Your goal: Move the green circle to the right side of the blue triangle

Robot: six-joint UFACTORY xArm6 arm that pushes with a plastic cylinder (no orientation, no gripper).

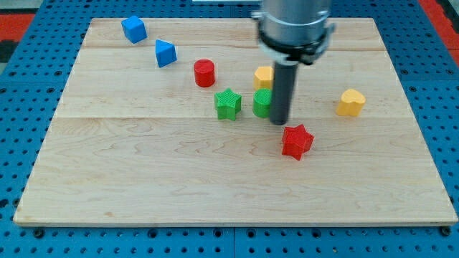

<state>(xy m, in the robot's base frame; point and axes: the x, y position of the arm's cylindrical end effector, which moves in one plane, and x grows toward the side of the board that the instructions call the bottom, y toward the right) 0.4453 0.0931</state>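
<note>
The green circle [262, 103] sits near the middle of the wooden board, partly hidden on its right by my rod. My tip [279, 122] rests on the board touching or just beside the circle's lower right edge. The blue triangle [165, 54] lies at the view's upper left, well away from the circle. The arm's grey body fills the view's top centre.
A blue cube [133, 29] lies at the upper left. A red cylinder [204, 73], a green star [228, 104], a red star [297, 141], a yellow block [264, 76] behind the rod and a yellow heart [351, 102] surround the tip. The board [143, 179] lies on a blue pegboard.
</note>
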